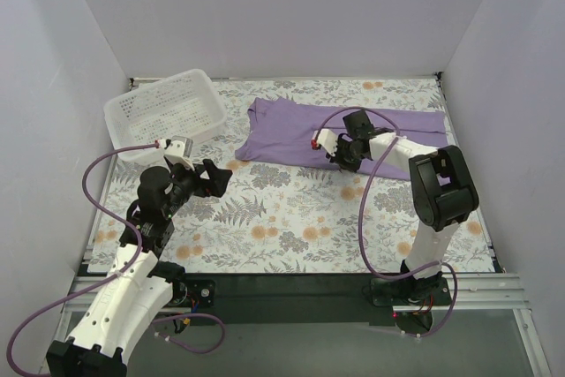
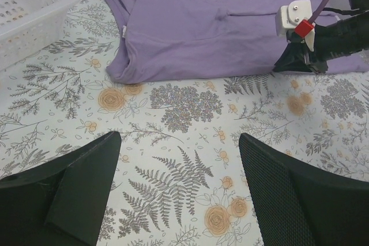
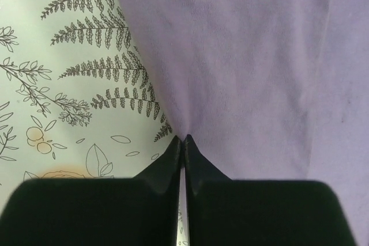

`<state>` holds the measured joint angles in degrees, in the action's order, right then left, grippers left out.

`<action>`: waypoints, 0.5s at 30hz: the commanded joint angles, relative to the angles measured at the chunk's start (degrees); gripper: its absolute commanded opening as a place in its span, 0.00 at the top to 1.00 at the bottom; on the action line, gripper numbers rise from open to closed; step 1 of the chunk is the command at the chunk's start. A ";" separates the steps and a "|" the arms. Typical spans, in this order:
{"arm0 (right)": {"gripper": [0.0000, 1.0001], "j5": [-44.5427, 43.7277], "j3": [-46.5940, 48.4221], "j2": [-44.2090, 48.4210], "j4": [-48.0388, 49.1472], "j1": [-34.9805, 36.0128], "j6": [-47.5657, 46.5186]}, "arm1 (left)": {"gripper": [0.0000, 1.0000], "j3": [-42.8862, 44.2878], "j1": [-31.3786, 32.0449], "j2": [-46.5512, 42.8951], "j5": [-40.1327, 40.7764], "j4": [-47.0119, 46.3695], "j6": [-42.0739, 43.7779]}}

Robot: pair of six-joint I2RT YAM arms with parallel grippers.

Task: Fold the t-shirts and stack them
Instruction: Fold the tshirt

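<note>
Mid-fold on the floral table (image 1: 291, 218): a single purple t-shirt (image 1: 291, 134) lies stretched left to right across the far half, its left end just beside a white basket (image 1: 210, 94) and its body apparently already doubled lengthwise into a long band. The right gripper (image 1: 342, 162) is down at the shirt's near edge, right of centre. The right wrist view shows its fingers (image 3: 173, 159) pressed together with the hem drawn to their tips, so they appear to be pinching the cloth rather than merely resting against it. The left gripper (image 1: 219, 176) hovers over bare table near the shirt's left end, fingers (image 2: 86, 182) spread wide and holding nothing. The step in hand looks like the next fold of this one garment. The pinched edge would need lifting clear of the table and carrying over the band without dragging the lower layer, and the idle left arm seems well placed to take or pin the left end so the fold lands square. By count — one t-shirt, one basket, two arms; no second shirt and no stack is visible, so stacking has not begun.
</note>
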<state>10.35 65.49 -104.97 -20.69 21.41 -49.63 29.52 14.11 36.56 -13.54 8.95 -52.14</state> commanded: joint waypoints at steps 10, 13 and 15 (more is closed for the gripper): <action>0.99 11.52 -14.94 9.95 -7.79 10.56 0.13 | 0.17 -2.44 0.13 -1.49 -7.98 -3.85 -10.51; 0.94 13.55 -18.38 12.24 -8.58 19.09 3.46 | 0.17 -4.99 0.13 0.08 -12.38 -7.71 -17.10; 0.72 15.40 -17.43 13.29 -9.37 23.48 4.45 | 0.17 -5.43 0.13 1.32 -14.22 -8.60 -20.87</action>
<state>18.68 50.00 -91.64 -21.80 38.79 -48.47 25.43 14.11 36.36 -22.37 3.38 -65.30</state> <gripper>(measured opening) 0.211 0.829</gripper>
